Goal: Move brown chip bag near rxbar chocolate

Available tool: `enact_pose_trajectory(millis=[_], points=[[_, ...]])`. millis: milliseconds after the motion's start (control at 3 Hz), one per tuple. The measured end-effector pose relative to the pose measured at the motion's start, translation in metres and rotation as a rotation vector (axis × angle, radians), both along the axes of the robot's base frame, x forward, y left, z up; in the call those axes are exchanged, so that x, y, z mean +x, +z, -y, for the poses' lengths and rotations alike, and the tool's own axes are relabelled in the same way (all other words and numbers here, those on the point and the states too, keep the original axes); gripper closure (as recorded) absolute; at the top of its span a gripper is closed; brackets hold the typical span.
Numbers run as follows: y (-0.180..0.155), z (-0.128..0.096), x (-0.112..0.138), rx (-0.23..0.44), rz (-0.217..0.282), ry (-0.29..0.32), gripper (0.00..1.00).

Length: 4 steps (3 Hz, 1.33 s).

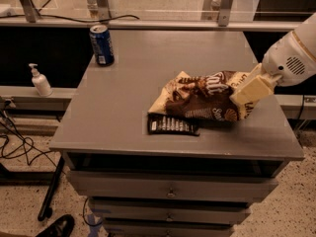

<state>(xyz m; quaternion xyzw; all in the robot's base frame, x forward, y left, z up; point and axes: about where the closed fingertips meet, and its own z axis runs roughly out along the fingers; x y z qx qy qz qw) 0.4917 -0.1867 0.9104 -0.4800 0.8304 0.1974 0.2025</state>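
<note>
Your gripper (247, 90) sits low over the right side of the table (123, 107), with the right end of the bag (202, 100) between its fingers. It reaches in from the white arm housing at the right edge of view and covers that end of the bag. You can't tell from here whether it is clamped on the bag or only laid against it.

The bag lies crumpled with its right end up off the tabletop, its long side running left to right, right of centre and toward the front. Its cream left corner points toward the middle of the table.

The bar (173, 126) lies flat just in front of the bag's left half, text side up and close to the front edge. The bag's lower edge overlaps or touches the bar's back edge — the two are right together.

Well apart from both, a can (101, 45) stands upright at the back-left corner of the table; you can't see whether it is opened.

Under the top there is a dark open slot whose contents you can't make out, then drawers (170, 189), all shut.

Off the table to the left, a white pump bottle (40, 81) stands on a low ledge, and cables (15, 142) trail on the floor below it.
</note>
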Motion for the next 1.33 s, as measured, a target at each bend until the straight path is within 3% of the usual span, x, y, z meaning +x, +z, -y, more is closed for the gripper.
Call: enact_pose_trajectory(millis=[667, 1000, 1333], points=[[-0.0156, 0.0144, 0.0225, -0.035, 0.055, 0.007, 0.12], [-0.0161, 0.0131, 0.0228, -0.035, 0.055, 0.008, 0.0], [-0.0115, 0.0141, 0.0218, -0.046, 0.076, 0.009, 0.0]])
